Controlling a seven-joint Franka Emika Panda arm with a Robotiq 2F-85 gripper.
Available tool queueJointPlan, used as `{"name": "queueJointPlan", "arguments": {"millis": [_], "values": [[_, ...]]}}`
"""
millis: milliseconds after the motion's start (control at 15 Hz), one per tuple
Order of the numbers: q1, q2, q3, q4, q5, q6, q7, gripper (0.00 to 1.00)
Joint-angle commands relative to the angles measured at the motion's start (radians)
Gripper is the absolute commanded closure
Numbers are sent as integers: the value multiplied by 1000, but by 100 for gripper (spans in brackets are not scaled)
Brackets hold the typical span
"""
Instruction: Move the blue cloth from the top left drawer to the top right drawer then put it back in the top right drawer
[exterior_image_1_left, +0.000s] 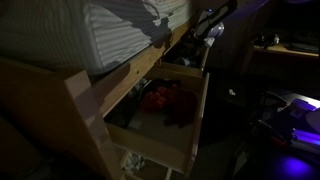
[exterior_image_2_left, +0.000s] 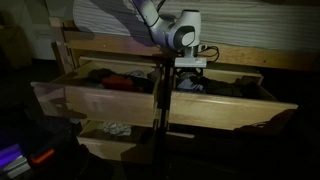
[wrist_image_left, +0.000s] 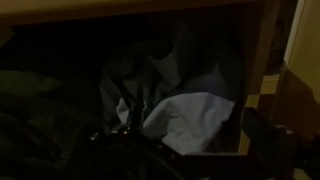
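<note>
Hangs with gripper (exterior_image_2_left: 188, 78) just above blue cloth (wrist_image_left: 195, 115) bunched tight against drawer side wall (wrist_image_left: 262, 50), pincer fully open in the dark, and risks clipping that wall or snagging dark clothes (wrist_image_left: 40, 100) farther from it.

Arm (exterior_image_2_left: 152, 16): white rounded shells, dark joint rings, white wrist block.

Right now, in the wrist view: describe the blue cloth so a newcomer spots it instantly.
Find the wooden bed frame with its top drawers pulled open. In the wrist view, the blue cloth lies crumpled by the drawer's wooden side wall. It is the only pale piece among dark clothes.
</note>
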Motion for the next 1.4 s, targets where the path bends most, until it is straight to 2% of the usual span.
{"name": "queueJointPlan", "arguments": {"millis": [0,133,533,733,800,933,1000,1200,1333], "values": [[13,71,-8,75,47,39,43,0],[14,100,7,103,60,74,58,0],[38,180,-13,200,31,150,107,0],[27,200,-9,229,32,80,109,0],[5,205,26,244,35,-7,58,0],[14,246,32,311,48,-103,66,0],[21,199,11,229,37,-19,88,0],[24,207,12,239,37,-29,90,0],[27,216,12,243,43,7,108,0]]}}
